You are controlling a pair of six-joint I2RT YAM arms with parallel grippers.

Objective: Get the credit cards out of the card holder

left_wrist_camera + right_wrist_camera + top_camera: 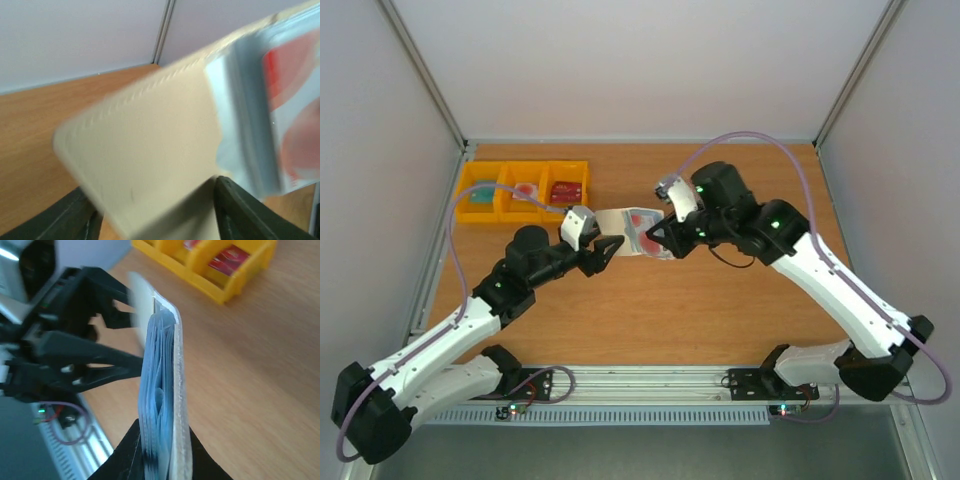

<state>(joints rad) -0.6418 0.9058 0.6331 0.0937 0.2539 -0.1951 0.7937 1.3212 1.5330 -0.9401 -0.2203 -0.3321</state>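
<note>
Item under inspection: the card holder (618, 222). It is held clear of the desk (670, 320) at mid-width, between the two hands, opened out with its pale blue pockets uppermost. The credit cards (643, 232) are seated in those pockets, and red marks show through the clear film.

Right hand (656, 238): clamped on the holder's lower edge, one finger on the cream cover and one on the blue lining (the right wrist view shows this plainly).

Left hand (612, 247): fingers parted, with the cream flap lying across the gap. One tip is at or touching the holder. No clamp is evident, and the left wrist view is blurred.

Handling, as judged:
- The holder is light and limp, and it will sag or fold wherever it is unsupported.
- The cards are thin, stiff and smooth, and likely to slip from a shallow pinch.
- The best purchase is on a card's exposed short edge at the pocket mouth, pulling along the pocket line against the right hand's hold.

Clearances:
- The hands meet nose to nose, so there is little working room between them.
- The yellow bins (500, 195) stand near, behind the left hand.
- Open desk lies in front, and the side walls are well apart.
</note>
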